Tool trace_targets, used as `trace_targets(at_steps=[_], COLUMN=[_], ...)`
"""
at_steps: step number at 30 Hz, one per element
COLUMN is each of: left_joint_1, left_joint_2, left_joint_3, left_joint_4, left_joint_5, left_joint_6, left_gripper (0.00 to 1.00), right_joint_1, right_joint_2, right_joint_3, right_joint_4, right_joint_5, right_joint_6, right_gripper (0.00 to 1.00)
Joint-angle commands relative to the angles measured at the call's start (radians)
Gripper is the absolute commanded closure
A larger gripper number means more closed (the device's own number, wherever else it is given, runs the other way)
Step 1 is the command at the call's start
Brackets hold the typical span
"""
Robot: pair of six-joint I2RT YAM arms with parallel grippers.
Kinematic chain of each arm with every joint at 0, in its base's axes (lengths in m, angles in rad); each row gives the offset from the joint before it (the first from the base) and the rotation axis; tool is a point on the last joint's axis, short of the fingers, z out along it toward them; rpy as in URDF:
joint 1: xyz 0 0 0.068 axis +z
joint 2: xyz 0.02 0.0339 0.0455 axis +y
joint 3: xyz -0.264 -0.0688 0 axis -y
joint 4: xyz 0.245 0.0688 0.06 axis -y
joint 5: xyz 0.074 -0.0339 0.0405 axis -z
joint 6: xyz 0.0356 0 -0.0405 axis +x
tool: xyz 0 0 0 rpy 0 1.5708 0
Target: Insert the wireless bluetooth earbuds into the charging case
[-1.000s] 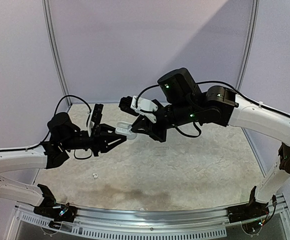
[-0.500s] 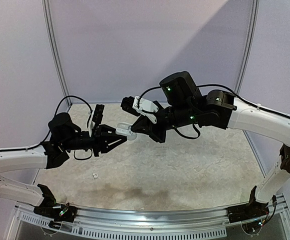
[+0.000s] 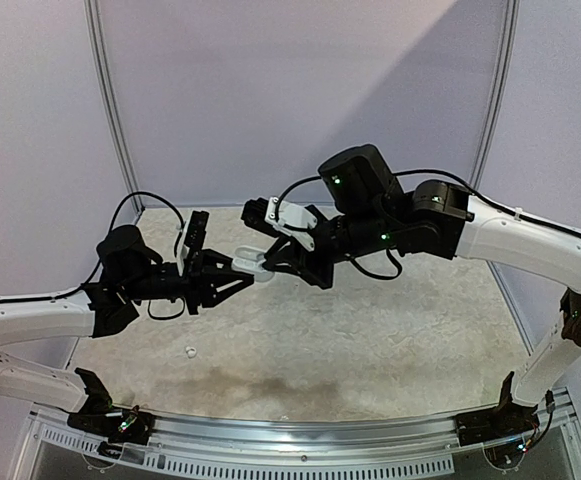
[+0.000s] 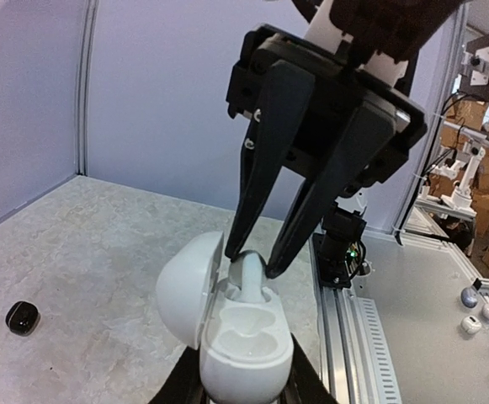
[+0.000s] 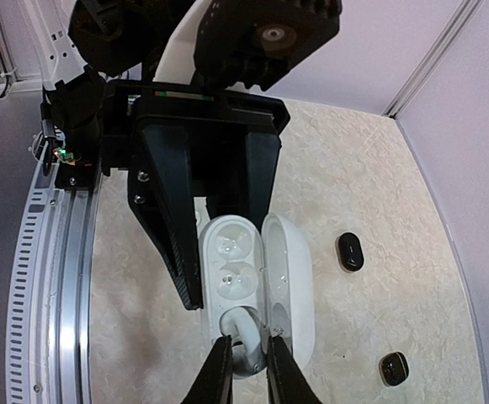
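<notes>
A white charging case (image 4: 246,347) is held up in the air with its lid (image 4: 187,288) swung open to the left. My left gripper (image 4: 244,383) is shut on the case's lower body. A white earbud (image 5: 246,331) stands stem-down in the case's end socket, and my right gripper (image 5: 244,360) is shut on its top from above. The two other hollows (image 5: 230,257) show nothing in them. In the top view both grippers meet at the case (image 3: 253,262) above the table's back left. A small white earbud (image 3: 189,351) lies on the table in front.
Two black earbuds (image 5: 350,252) (image 5: 393,368) lie on the stone-patterned table (image 5: 379,177) beyond the case; one black earbud (image 4: 22,316) shows at the left wrist view's left. The metal rail (image 4: 349,328) runs along the near edge. Purple walls enclose the back and sides.
The right gripper has barely moved and is still at the case with the earbud. The left arm and case have stayed where they were.
</notes>
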State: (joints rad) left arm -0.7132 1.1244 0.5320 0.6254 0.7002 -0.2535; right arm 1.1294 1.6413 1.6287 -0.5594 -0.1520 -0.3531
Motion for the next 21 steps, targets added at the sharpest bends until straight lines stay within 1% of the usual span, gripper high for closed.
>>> trace_targets(at_steps=[1, 4, 8, 12, 16, 19, 20, 21], left_joint_1=[0.005, 0.004, 0.004, 0.004, 0.004, 0.004, 0.004, 0.004], left_joint_2=[-0.011, -0.016, -0.018, -0.017, -0.02, -0.019, -0.021, -0.021], left_joint_3=[0.026, 0.028, 0.029, 0.032, 0.034, 0.034, 0.035, 0.036], left_joint_4=[0.053, 0.05, 0.041, 0.032, 0.027, 0.02, 0.016, 0.01], left_joint_5=[0.051, 0.066, 0.072, 0.079, 0.078, 0.079, 0.08, 0.081], left_joint_6=[0.09, 0.126, 0.165, 0.195, 0.206, 0.211, 0.214, 0.22], left_gripper=[1.0, 1.0, 1.0, 1.0, 1.0, 1.0, 1.0, 1.0], right_joint_1=[0.008, 0.008, 0.009, 0.008, 0.008, 0.008, 0.009, 0.007], right_joint_2=[0.014, 0.034, 0.047, 0.049, 0.064, 0.081, 0.089, 0.096], right_joint_3=[0.026, 0.04, 0.052, 0.063, 0.091, 0.117, 0.127, 0.14], right_joint_4=[-0.104, -0.13, -0.145, -0.163, -0.216, -0.256, -0.268, -0.287], right_joint_5=[0.0, 0.004, -0.016, -0.04, -0.058, -0.071, -0.072, -0.067], right_joint_6=[-0.006, -0.006, -0.003, -0.006, -0.013, -0.023, -0.027, -0.027], right_gripper=[0.85, 0.85, 0.91, 0.95, 0.99, 1.0, 0.99, 0.97])
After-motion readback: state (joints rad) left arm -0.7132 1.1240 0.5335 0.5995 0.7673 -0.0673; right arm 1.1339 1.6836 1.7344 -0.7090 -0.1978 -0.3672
